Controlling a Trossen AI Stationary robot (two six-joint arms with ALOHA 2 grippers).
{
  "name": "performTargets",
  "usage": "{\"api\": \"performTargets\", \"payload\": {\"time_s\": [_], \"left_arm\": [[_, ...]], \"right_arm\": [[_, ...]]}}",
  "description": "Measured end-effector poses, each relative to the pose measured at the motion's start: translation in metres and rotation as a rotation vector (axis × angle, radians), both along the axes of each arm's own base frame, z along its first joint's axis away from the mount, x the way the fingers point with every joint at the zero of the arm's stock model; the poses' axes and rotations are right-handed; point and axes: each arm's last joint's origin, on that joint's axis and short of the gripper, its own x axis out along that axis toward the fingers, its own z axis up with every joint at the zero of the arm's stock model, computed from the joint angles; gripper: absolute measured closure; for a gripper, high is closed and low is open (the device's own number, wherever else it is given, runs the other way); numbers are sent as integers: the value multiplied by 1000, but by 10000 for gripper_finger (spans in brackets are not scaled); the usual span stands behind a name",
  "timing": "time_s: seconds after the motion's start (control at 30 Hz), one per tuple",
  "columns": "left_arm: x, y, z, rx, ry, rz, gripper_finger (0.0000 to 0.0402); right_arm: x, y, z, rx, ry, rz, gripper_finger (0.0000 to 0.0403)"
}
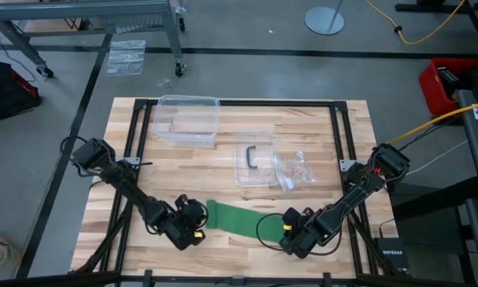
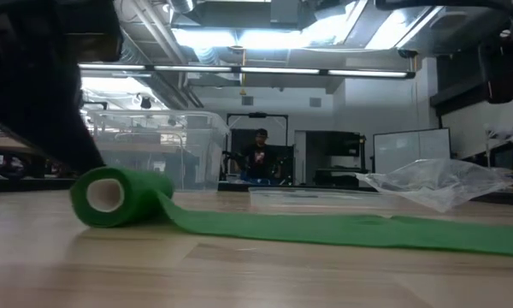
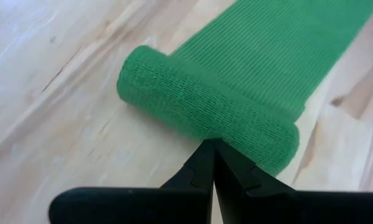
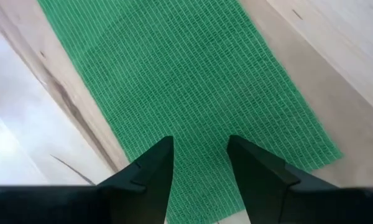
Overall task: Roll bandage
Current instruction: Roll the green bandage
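The bright green bandage lies on the wooden table near its front edge. Its left end is rolled into a small roll that rests on its curved side and also shows in the low view. The rest runs right as a flat band. My left gripper is shut, its tips against the roll. My right gripper is open over the band's free end. My left gripper touches the roll's curved outer side with its shut fingertips, about midway along the roll's length, on the side away from the flat band. The fingers come in low and slanting, across the roll's axis. The roll rests on the table. My right gripper has its two open fingertips down on the flat band near its free end, coming slanting from above and pointing along the band. It is a single layer, lying flat on the table. The tips hide the contact itself.
A clear plastic box stands at the back of the table. A clear lid with a black handle and a crumpled clear plastic bag lie behind the bandage. A person stands far off in the room.
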Motion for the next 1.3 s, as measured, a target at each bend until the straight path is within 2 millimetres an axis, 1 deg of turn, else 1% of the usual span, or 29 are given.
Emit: {"api": "performTargets", "payload": {"time_s": [0.4, 0.67, 0.93, 1.07, 1.3], "left_arm": [[3, 2, 1, 2, -5, -8, 401], [11, 4, 4, -9, -46, -22, 401], [26, 13, 7, -44, -77, -51, 401], [26, 16, 7, -3, -88, -22, 402], [25, 16, 8, 21, -82, -26, 402]], "right_arm": [[-12, -7, -3, -21, 174, 19, 238], [-12, -7, -3, -22, 179, 20, 238], [-12, -7, -4, -23, 176, 20, 238], [-12, -7, -4, -23, 175, 19, 237], [-12, -7, -4, -27, 172, 19, 237]]}}
